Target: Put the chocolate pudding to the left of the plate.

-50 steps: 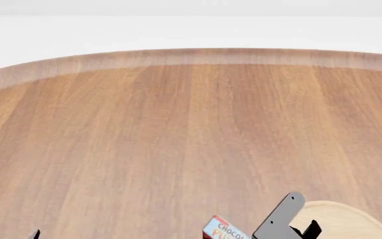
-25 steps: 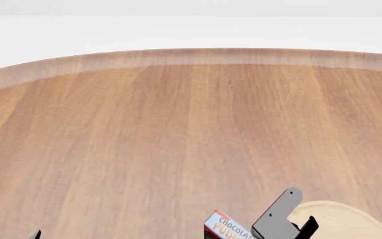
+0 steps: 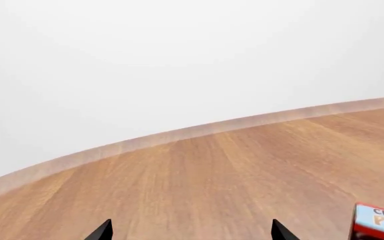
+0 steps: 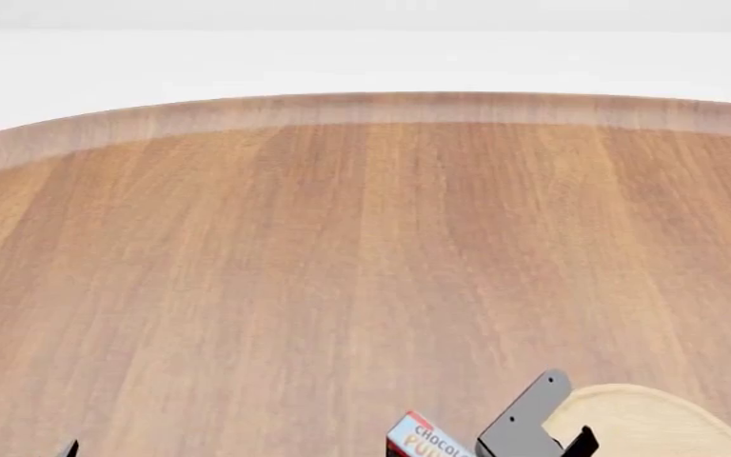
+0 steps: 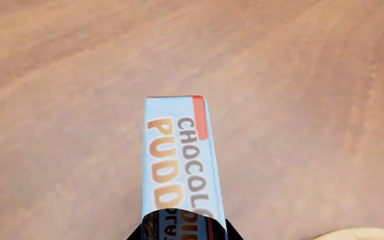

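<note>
The chocolate pudding (image 5: 177, 160) is a light blue carton with a red edge, seen end-on in the right wrist view. My right gripper (image 5: 182, 231) is shut on its near end, with one dark jaw on each side of it. In the head view the pudding (image 4: 419, 440) sits at the bottom edge, just left of my right gripper's grey bracket (image 4: 522, 422). The pale wooden plate (image 4: 651, 419) lies right of that. My left gripper (image 3: 192, 232) is open and empty over bare table. The pudding (image 3: 379, 223) also shows in the left wrist view.
The round wooden table (image 4: 365, 238) stretches away to its far rim (image 4: 365, 107). A tip of my left gripper (image 4: 71, 449) shows at the head view's bottom left. A sliver of the plate (image 5: 365, 234) shows in the right wrist view.
My right gripper and the pudding rose slightly half a second ago and have dropped back down, a little to the left. The left gripper has not moved.
</note>
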Controlling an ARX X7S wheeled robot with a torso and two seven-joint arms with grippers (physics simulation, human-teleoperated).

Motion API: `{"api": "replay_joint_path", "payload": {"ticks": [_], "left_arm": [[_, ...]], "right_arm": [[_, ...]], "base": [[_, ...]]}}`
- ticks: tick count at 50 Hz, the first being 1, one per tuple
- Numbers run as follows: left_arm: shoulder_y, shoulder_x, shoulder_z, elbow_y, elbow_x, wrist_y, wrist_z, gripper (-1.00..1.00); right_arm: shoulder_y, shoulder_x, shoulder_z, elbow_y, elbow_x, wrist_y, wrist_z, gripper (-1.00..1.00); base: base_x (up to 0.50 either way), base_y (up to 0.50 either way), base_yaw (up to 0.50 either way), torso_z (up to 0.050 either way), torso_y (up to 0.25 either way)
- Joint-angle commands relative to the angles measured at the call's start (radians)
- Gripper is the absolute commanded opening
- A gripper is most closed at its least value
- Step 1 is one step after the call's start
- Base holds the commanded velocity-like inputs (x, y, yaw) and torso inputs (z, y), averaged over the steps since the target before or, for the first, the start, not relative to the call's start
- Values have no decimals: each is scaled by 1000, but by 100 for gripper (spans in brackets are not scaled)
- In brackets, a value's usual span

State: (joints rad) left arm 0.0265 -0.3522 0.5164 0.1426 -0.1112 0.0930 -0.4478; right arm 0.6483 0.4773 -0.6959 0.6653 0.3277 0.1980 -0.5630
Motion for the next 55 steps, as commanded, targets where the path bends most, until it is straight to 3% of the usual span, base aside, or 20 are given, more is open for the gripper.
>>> {"api": "replay_joint_path", "payload": {"ticks": [1,27,39,40,55], "left_arm": [[-1,-2,3,1,-1,0,-2,100],[-6,-4,8,-3,-4,-1,-6,100],[-4,-7,10,0,-5,0,-8,100],[-5,-6,10,-1,-6,0,-8,100],[-7,-6,18,-11,-5,7,-8,100]], "right_arm": [[6,-29,0,84,-21,-61,-18,-100],[66,-134,0,423,-41,-251,-67,-100],[63,-133,-6,428,-42,-256,-93,-100],[54,-124,-18,398,-49,-240,-101,100],[60,-137,-2,442,-43,-277,-81,100]], "base": [[0,0,0,0,0],[0,0,1,0,0],[1,0,2,0,0],[0,3,0,0,0],[0,0,0,0,0]]}}
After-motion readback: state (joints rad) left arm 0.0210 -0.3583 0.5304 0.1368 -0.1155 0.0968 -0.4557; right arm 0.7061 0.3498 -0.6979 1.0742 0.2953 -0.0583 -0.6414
